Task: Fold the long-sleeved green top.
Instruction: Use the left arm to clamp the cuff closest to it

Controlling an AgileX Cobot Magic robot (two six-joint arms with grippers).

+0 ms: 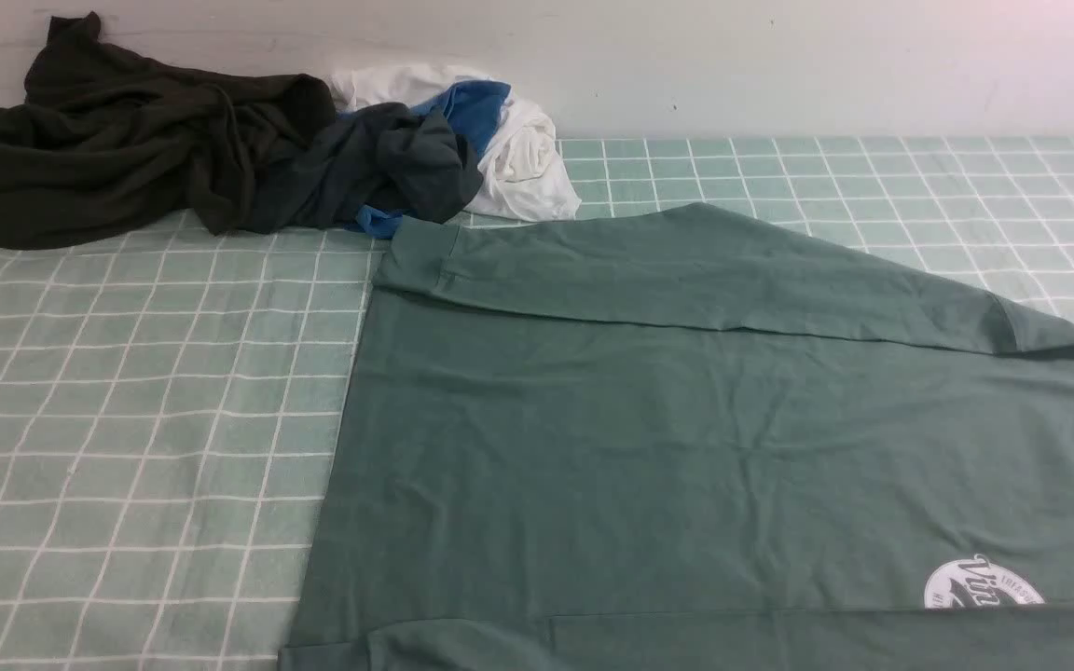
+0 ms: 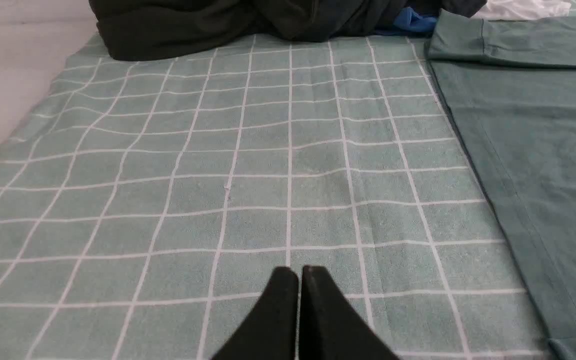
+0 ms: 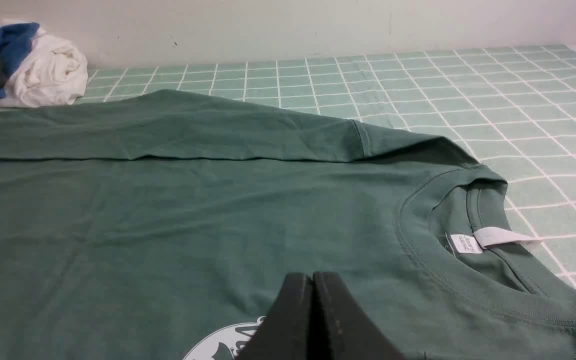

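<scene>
Right gripper [image 3: 312,276]: one; its two fingers are clenched tip to tip with nothing between them, well above the chest of the shirt; they do not touch the cloth.
Left gripper [image 2: 299,270]: one; its two fingers are also pressed together and hold nothing, above bare sheet.
Shirt [image 1: 686,447]: one green long-sleeved shirt, spread flat and front up; it lies directly under the right fingers and off to the right of the left fingers, apart from them.
Logo [image 1: 983,585]: one round white print, beneath the right fingertips.
Collar [image 3: 468,285]: one ribbed neck opening, near the right fingers, with two white labels [image 3: 465,243] inside it.
Sleeves: two; the far sleeve [image 1: 686,270] is folded across the body, well ahead of the right fingers; the near sleeve [image 1: 686,643] is folded along the closest edge.
Hem [image 2: 488,165]: one straight edge, nearest the left fingers.
Heap of clothes [image 1: 220,158]: one pile, well ahead of the left fingers, showing four colours: blackish, dark grey, blue and white.
Sheet [image 1: 127,419]: one pale green sheet with white grid lines under everything.
</scene>
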